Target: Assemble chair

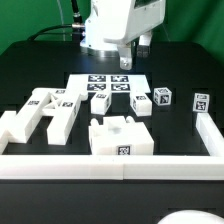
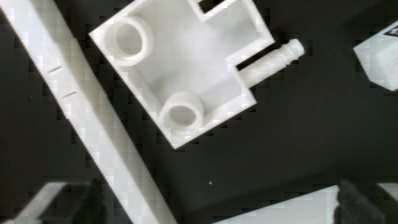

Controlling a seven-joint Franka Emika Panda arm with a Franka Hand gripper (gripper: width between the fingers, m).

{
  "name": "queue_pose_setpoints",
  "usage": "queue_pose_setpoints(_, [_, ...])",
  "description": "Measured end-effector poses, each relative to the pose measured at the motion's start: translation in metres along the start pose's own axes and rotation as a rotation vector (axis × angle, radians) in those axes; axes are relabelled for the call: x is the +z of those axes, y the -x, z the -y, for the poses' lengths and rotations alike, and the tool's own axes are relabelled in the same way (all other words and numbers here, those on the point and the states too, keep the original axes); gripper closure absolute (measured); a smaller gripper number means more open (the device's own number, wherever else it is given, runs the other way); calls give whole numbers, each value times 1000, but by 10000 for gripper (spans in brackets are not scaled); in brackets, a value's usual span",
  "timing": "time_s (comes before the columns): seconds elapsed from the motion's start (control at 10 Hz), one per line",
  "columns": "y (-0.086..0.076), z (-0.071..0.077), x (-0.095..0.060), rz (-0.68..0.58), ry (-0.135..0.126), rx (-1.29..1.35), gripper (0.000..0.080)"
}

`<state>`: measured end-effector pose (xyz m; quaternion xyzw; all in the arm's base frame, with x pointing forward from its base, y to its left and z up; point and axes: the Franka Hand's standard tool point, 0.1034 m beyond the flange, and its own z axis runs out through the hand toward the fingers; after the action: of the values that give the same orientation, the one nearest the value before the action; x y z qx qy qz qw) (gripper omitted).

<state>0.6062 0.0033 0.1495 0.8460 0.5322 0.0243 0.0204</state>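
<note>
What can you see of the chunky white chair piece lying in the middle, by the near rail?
The chair piece is a chunky matte-white block, plastic by its look, with a stepped, notched top. One square black-and-white tag shows on the face toward the exterior camera. It lies on the black table, in the middle, just behind the near rail; whether it touches that rail cannot be told. No other piece touches it.

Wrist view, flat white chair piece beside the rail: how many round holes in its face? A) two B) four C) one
A: the chair piece shows two round holes, spaced along its edge nearest the rail.
</note>
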Motion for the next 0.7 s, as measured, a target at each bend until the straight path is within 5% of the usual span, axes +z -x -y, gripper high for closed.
queue_pose_setpoints(0.7, [0, 1, 2, 2, -3, 0, 150])
